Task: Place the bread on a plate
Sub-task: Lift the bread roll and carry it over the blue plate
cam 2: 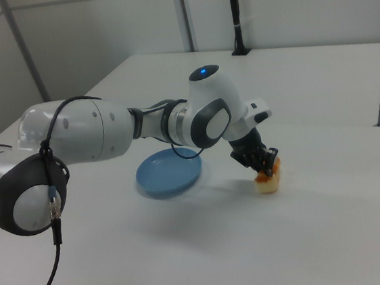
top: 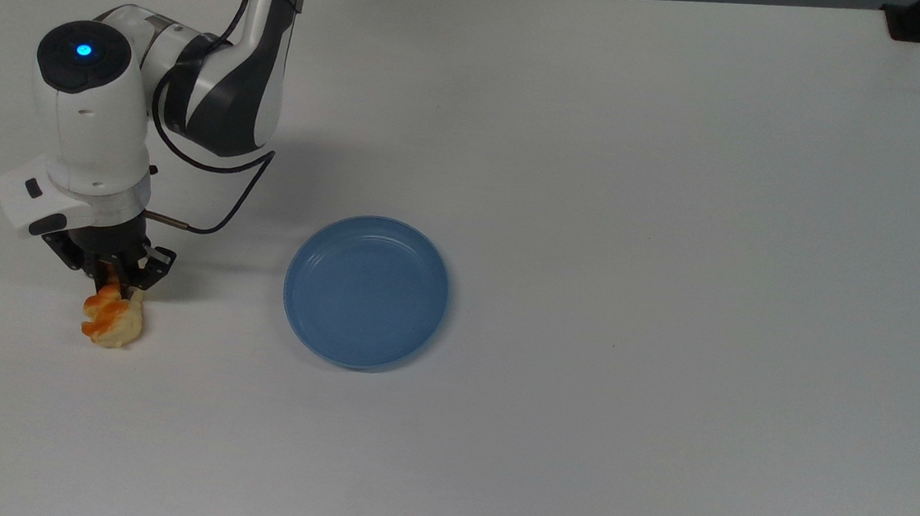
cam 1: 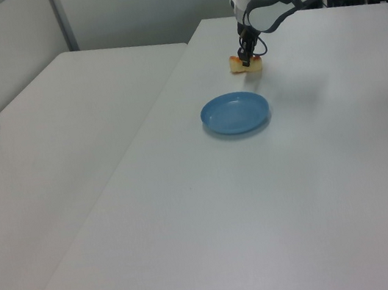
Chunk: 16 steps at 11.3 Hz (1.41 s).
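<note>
The bread (top: 110, 322), a small cream bun with orange-brown glazed twists on top, lies on the white surface (top: 632, 221) near the top view's left edge, its middle pinched between the fingers of the end effector (top: 114, 281). The plate (top: 366, 290), round, shallow and plain blue, sits flat and bare, well apart to the top view's right of the bread.
</note>
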Motion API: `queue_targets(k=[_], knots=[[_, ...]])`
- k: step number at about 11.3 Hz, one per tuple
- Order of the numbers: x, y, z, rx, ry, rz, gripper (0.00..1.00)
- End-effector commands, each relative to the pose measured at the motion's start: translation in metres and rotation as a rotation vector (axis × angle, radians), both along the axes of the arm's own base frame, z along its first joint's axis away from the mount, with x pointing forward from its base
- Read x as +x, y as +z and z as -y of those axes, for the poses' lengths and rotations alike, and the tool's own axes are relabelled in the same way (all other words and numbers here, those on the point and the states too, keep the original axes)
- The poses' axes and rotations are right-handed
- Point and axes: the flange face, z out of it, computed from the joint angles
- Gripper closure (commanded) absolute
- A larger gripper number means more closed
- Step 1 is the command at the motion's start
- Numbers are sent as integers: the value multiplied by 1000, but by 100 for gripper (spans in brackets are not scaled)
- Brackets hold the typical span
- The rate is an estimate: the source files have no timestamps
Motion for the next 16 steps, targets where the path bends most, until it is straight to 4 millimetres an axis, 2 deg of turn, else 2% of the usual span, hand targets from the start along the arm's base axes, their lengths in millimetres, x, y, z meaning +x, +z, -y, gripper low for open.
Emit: queue_targets(k=[1,3,4,6,8,9,11,13,14,16], knots=[[-2,52,-9,-5,-8,55,81],[-9,89,-33,20,6,38,80],[-9,105,-55,36,20,23,80],[-15,133,-104,61,45,-22,80],[-29,156,-158,83,63,-77,80],[-35,162,-187,91,72,-89,80],[-42,159,-237,109,30,-116,80],[-48,130,-268,111,-24,-161,80],[-51,116,-276,100,-37,-175,80],[-47,107,-275,95,-76,-151,80]])
